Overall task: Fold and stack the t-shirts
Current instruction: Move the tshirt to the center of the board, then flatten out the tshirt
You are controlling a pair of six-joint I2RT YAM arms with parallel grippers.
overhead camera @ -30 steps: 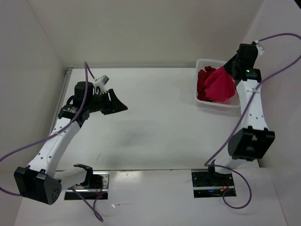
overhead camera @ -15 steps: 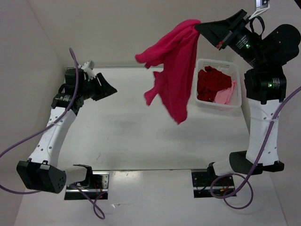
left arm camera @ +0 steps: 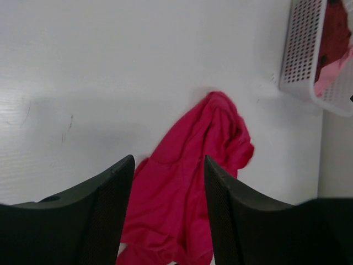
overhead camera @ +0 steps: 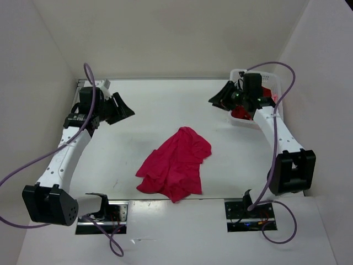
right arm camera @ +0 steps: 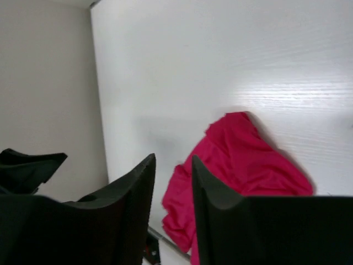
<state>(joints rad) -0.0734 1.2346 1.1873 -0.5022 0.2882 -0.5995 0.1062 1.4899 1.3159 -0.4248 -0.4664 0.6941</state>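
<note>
A crimson-magenta t-shirt [overhead camera: 176, 163] lies crumpled in a loose heap on the white table [overhead camera: 154, 105], near the front middle. No gripper touches it. My right gripper [overhead camera: 217, 95] hovers at the left side of the basket with its jaws apart and nothing between them [right arm camera: 172, 159]; the shirt [right arm camera: 242, 165] shows beyond them. At the back left, my left gripper [overhead camera: 128, 110] is open and empty [left arm camera: 168, 160], aimed toward the shirt [left arm camera: 193, 182]. A darker red t-shirt [left arm camera: 336, 33] and a light pink t-shirt [left arm camera: 331, 72] lie bunched in the basket.
The white perforated basket [left arm camera: 300, 55] stands at the back right of the table, partly hidden behind my right arm [overhead camera: 276, 132]. White walls close the table in at left, back and right. The arm bases [overhead camera: 248, 212] sit at the near edge.
My right gripper lifted the crimson-magenta shirt out of the basket, swung it over the table and opened. The shirt dropped onto the table. The left gripper drew back slightly.
</note>
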